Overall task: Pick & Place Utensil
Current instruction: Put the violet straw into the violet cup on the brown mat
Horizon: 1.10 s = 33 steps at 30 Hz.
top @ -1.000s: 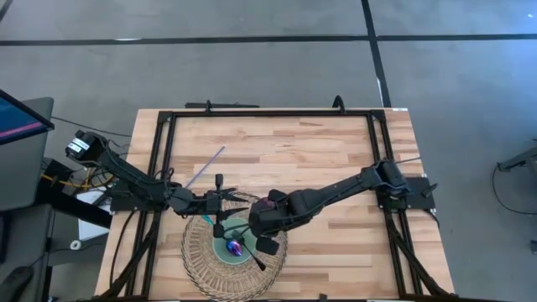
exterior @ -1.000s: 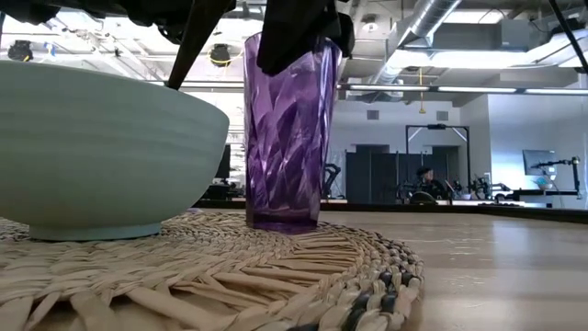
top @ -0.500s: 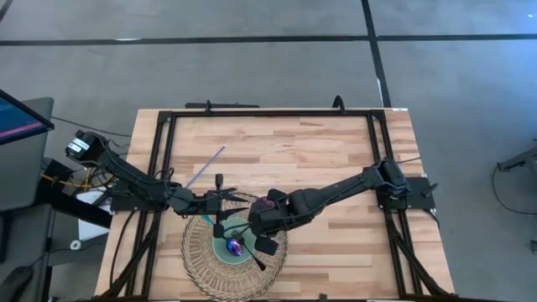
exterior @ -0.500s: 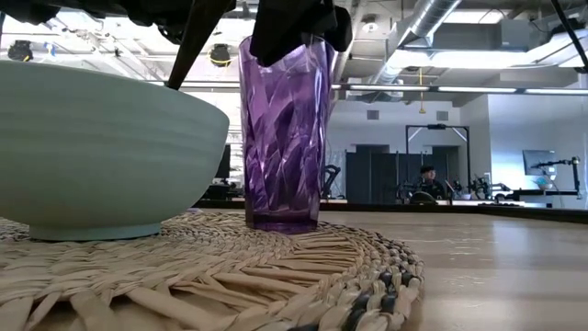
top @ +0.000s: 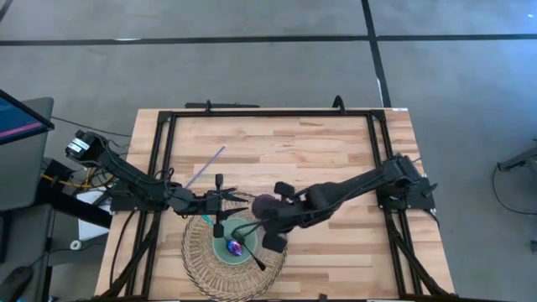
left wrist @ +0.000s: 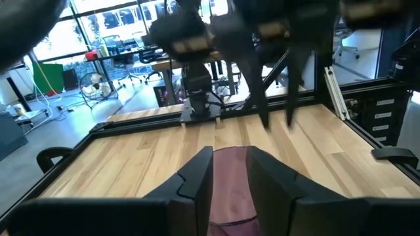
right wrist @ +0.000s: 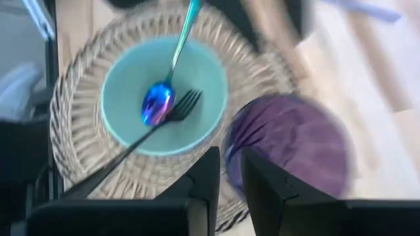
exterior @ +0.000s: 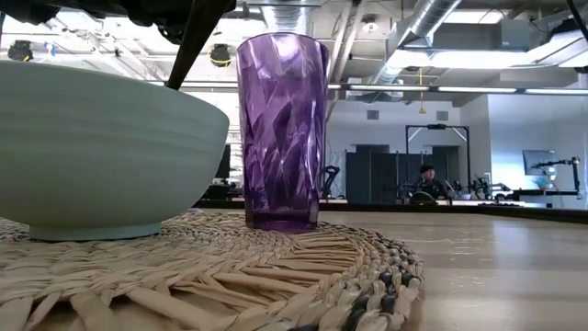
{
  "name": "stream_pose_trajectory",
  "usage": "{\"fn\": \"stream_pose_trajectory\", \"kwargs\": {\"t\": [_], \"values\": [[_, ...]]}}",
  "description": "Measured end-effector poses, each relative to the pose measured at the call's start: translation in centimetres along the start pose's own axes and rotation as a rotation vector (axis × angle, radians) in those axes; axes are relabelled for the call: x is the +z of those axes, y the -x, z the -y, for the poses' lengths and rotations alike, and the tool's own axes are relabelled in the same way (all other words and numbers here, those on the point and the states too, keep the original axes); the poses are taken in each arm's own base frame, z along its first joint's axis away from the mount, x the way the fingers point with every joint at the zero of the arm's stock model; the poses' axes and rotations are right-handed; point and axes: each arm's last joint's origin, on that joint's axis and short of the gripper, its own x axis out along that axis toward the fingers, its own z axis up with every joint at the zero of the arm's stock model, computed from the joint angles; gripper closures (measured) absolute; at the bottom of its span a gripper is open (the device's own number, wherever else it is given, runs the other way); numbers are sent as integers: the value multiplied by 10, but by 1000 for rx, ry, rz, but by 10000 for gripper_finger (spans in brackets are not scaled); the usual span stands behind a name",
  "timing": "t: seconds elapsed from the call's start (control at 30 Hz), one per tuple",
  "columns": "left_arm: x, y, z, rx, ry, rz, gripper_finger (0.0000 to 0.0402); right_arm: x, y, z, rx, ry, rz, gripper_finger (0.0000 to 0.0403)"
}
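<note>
A faceted purple cup (exterior: 280, 129) stands upright on its base at the far right edge of a round woven mat (top: 201, 268). A pale green bowl (right wrist: 125, 105) on the mat holds an iridescent spoon (right wrist: 157, 105) and a dark fork (right wrist: 177, 111). My right gripper (right wrist: 228, 164) hangs above the mat between bowl and cup, narrowly open and holding nothing; it also shows in the high view (top: 273, 233). My left gripper (top: 239, 200) waits just left of the cup (top: 264, 205), its fingers a little apart and empty.
A thin purple stick (top: 205, 168) lies on the bare wood beyond my left arm. A black frame (top: 268, 113) runs round the table. Bare wood lies to the right of the mat (top: 352, 243) and toward the far edge.
My right gripper has let go of the cup's top and has risen, out of the low view. The cup has shifted slightly and stays upright on the mat.
</note>
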Motion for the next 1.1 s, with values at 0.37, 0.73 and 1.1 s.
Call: {"fn": "stream_pose_trajectory", "kwargs": {"t": [0.37,0.73,1.1], "values": [[-1,0,-2,63,4,-15,309,-7,74,-10,-176,40,271,346],[12,21,-22,266,-10,-77,309,-49,79,-34,-311,123,277,347],[37,64,-64,439,11,-41,309,-59,66,-5,-456,16,153,347]]}}
